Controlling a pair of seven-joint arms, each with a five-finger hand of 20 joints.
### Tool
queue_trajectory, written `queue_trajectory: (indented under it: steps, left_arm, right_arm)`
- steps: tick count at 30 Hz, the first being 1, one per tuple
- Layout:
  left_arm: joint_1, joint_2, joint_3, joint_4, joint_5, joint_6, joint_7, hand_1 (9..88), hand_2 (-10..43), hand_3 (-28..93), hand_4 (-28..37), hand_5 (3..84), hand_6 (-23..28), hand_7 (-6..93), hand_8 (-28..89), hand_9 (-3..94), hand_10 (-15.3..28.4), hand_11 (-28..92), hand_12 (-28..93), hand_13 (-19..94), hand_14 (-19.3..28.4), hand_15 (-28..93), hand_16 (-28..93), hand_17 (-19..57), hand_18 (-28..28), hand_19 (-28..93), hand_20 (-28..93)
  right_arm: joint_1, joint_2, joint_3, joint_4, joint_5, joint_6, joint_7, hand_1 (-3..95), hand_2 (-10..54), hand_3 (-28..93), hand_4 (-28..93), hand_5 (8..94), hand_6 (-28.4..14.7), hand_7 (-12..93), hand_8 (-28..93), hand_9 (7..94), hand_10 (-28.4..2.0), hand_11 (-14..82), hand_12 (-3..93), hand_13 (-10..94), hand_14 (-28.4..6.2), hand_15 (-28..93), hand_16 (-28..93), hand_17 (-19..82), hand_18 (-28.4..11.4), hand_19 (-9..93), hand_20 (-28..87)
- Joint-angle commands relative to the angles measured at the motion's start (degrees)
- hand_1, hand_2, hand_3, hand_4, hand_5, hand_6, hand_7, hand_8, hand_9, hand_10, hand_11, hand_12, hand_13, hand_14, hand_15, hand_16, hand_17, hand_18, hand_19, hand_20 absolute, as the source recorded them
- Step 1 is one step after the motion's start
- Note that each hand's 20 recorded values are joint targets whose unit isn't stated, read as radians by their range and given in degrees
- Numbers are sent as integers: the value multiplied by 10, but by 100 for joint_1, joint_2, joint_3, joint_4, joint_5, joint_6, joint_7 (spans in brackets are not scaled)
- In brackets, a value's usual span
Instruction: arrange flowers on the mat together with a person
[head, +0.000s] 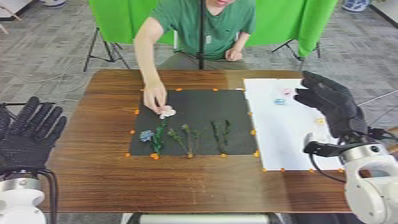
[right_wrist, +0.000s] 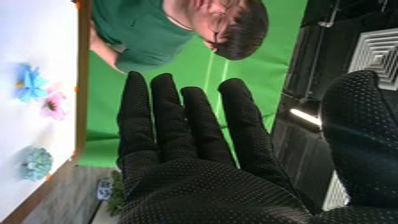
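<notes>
Right robot hand (head: 330, 97) held over the white sheet (head: 266, 127), empty, fingers straight and slightly spread, thumb well apart. Left robot hand (head: 25, 137) open, fingers fanned, off the table (head: 89, 185). Well left of the right robot hand, on the black mat (head: 200, 100), a pale flower (head: 168, 113) was being set at a stem top by the person's hand (head: 155, 97); blue flower (head: 147, 135) lay nearer, also on the mat. Pink flower (head: 287, 91) and light blue flower (head: 280, 101) were noted on the sheet, just left of the right robot hand. Placement judged under way; bare stems remained to be topped. Best practice, as judged: one bloom to be pinched lightly, petals uncrushed, carried low and released flat at a stem tip, once the person's arm was clear; stems easily nudged.
</notes>
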Motion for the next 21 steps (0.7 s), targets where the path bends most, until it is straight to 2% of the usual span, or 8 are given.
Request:
queue_trajectory:
  steps: [1,5,10,13,17,21]
  left_arm:
    - [134,-48,39,-24,-57,84,75,229,212,630,-283,431,87,121,-88,372,156,189,92,282,157,318,-69,-65,153,375,136]
    - [187,-72,14,-42,-64,96,114,227,213,630,-283,429,87,122,-87,372,157,189,93,282,157,317,-70,-65,153,375,136]
    - [164,-80,38,-32,-59,87,118,227,214,630,-283,432,88,124,-88,372,157,190,94,282,158,318,-69,-65,153,375,136]
    - [170,-86,55,-39,-66,99,129,230,214,626,-283,432,88,124,-88,372,156,189,93,282,158,319,-69,-65,153,375,136]
    - [165,-85,44,-31,-55,92,141,225,215,630,-283,433,88,124,-88,372,156,189,94,283,157,320,-70,-64,153,375,136]
    - [164,-92,38,-29,-54,112,129,226,215,629,-283,433,88,124,-88,373,157,189,94,283,157,320,-70,-64,153,374,136]
  right_arm:
    - [-321,-81,403,-71,-51,-155,-55,199,65,740,-209,378,-59,93,-73,345,-173,27,166,324,-147,86,273,154,-165,310,166]
    - [-394,-129,545,-79,-176,-259,-46,201,63,740,-209,378,-59,93,-73,345,-173,27,166,324,-147,86,273,154,-165,308,165]
    - [-197,73,414,4,-655,-96,108,203,58,743,-210,378,-58,94,-73,344,-173,26,166,320,-148,84,273,154,-164,305,164]
    - [-343,81,710,-30,-1662,-145,307,205,56,743,-212,377,-58,94,-74,341,-173,25,165,309,-148,79,272,151,-162,300,161]
    - [-429,181,919,-73,-3669,-261,703,216,18,748,-212,365,-55,95,-74,319,-171,20,166,272,-149,56,271,136,-155,278,151]
    - [-441,305,972,-69,-4581,-396,1059,223,-5,757,-213,358,-53,97,-73,310,-168,17,169,257,-145,42,279,114,-159,293,148]
